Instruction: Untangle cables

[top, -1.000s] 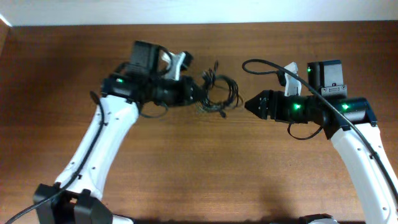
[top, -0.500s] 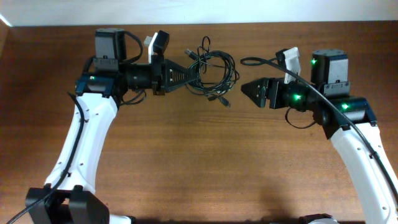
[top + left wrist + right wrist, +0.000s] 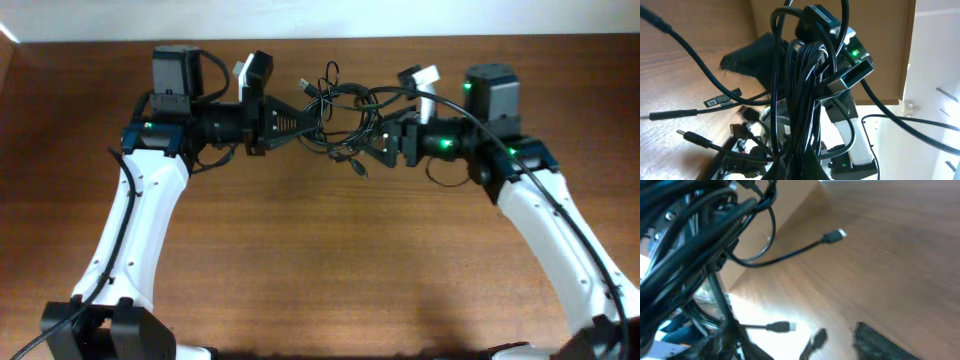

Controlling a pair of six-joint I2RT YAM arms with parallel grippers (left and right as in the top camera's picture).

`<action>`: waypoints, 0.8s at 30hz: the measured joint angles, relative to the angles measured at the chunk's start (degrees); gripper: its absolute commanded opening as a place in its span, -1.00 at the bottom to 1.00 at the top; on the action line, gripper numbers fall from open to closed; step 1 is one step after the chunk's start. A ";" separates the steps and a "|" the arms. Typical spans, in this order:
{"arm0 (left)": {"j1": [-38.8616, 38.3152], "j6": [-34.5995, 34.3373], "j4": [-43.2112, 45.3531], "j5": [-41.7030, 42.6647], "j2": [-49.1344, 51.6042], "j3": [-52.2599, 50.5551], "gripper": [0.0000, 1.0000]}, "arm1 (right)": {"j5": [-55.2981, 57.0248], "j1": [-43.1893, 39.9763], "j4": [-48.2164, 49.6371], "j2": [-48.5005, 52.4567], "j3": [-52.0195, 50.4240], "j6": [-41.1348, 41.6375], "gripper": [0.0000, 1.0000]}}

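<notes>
Toward the near edge, the table (image 3: 330, 260) shows bare wood between the arms, which we follow upward to where they meet by the far edge. Loose plug ends (image 3: 358, 165) trail nearest us, below the knot. Next comes the right gripper (image 3: 383, 140), pressed into the cables (image 3: 345, 100) from the right and touching them; it is still parted, not clenched. Slightly farther, the left gripper (image 3: 306, 118) tapers to a closed point on the left side of the knot, and we judge it clenched on the cables. We read the bundle's long axis as running left to right between the two grippers, so loosening it calls for opposite pulls along that line.
</notes>
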 measured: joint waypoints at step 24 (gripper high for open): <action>1.73 25.03 -20.17 -27.39 0.02 0.50 -1.00 | 15.32 -15.45 -27.34 -23.52 0.37 4.00 -0.92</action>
